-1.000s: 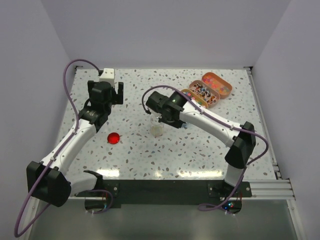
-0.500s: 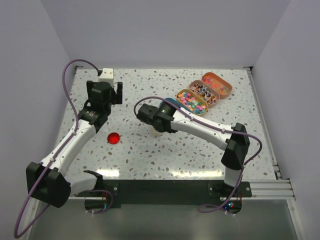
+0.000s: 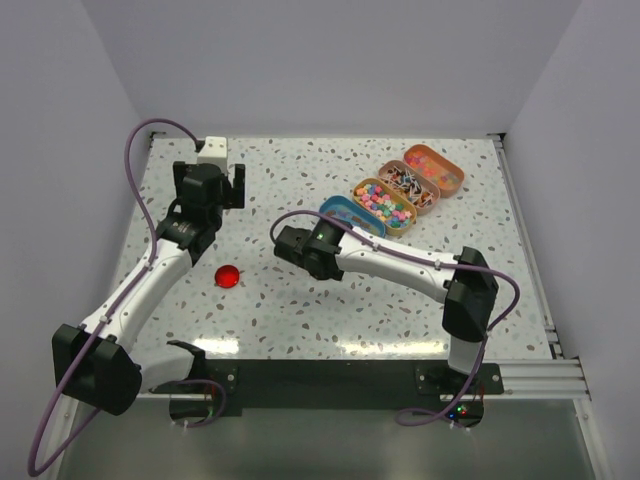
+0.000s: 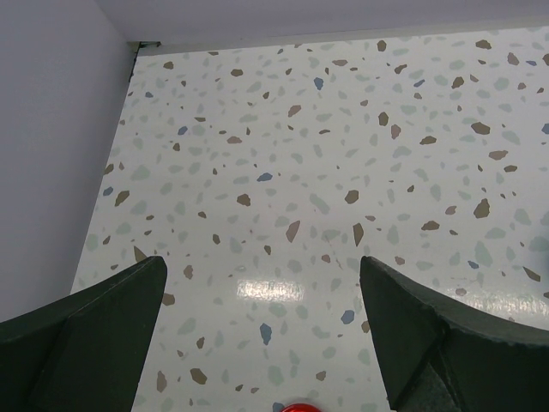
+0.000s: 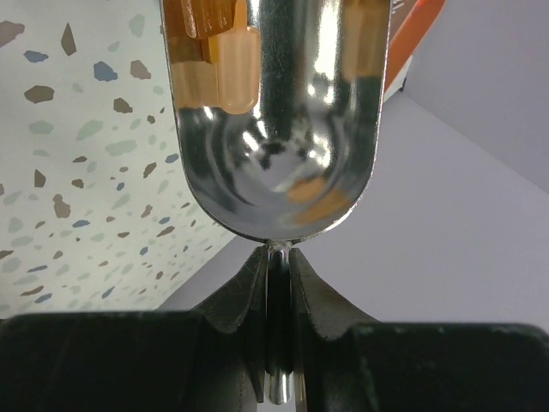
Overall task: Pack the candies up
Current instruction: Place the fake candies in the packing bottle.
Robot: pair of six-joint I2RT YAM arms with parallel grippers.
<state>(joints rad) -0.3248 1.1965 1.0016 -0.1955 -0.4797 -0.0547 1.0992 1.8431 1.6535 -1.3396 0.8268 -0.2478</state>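
Observation:
Candies fill three oval tins at the back right: mixed colours point(image 3: 385, 203), dark and white point(image 3: 412, 186), orange and pink point(image 3: 434, 168). My right gripper point(image 3: 292, 249) hangs over the table's middle, left of the tins. In the right wrist view this gripper point(image 5: 277, 257) is shut on the thin handle of a silver scoop point(image 5: 274, 154). A few orange and beige candies point(image 5: 216, 64) lie at the far end of its bowl. My left gripper point(image 3: 212, 188) is at the back left. The left wrist view shows it point(image 4: 262, 268) open and holding nothing.
A red round lid point(image 3: 228, 276) lies on the speckled table point(image 3: 300, 310) left of centre; it also shows at the bottom edge of the left wrist view as the lid point(image 4: 297, 407). A blue oval tin point(image 3: 347, 214) sits next to the candy tins.
My right arm has swung left and nearer with the scoop, covering the clear jar and uncovering the blue tin. The left arm has barely moved.

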